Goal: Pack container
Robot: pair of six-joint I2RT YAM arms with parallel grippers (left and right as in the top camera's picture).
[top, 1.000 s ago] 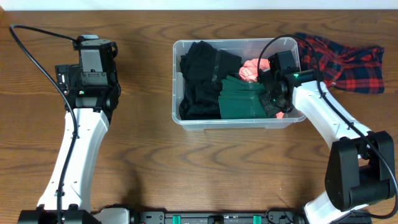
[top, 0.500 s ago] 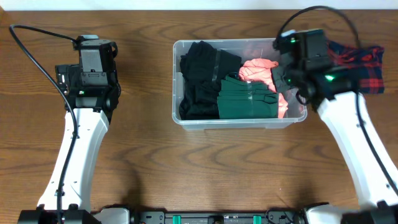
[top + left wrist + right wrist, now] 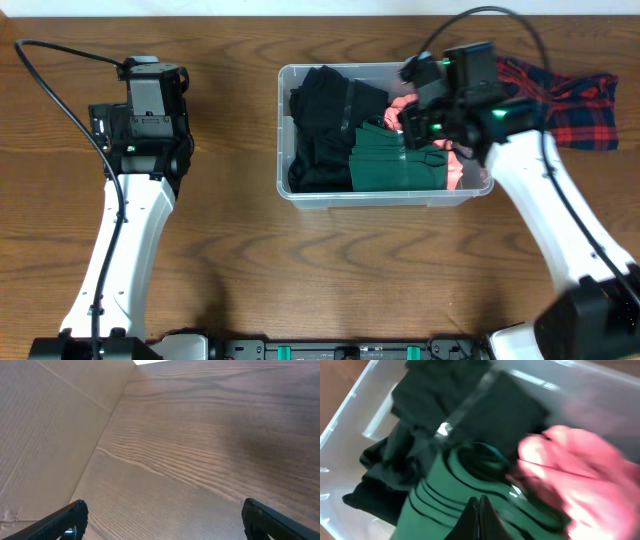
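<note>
Overhead, I see the container [image 3: 380, 197] sitting right of centre on the worktop [image 3: 300, 270], holding a black garment [image 3: 320, 110], a folded green garment [image 3: 395, 165] and a pink garment [image 3: 575, 475]. My right pincer [image 3: 479, 502] hangs over its right end, clenched on nothing. A red plaid cloth [image 3: 575, 100] lies just beside the container. My left pincer [image 3: 163, 506] is released, well apart.

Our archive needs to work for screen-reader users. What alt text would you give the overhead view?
A clear plastic container on a wooden table holds black clothes, a green garment and a pink garment, with the right gripper above its right end. A red plaid cloth lies on the table beyond it, and the left arm sits apart at the left.
</note>
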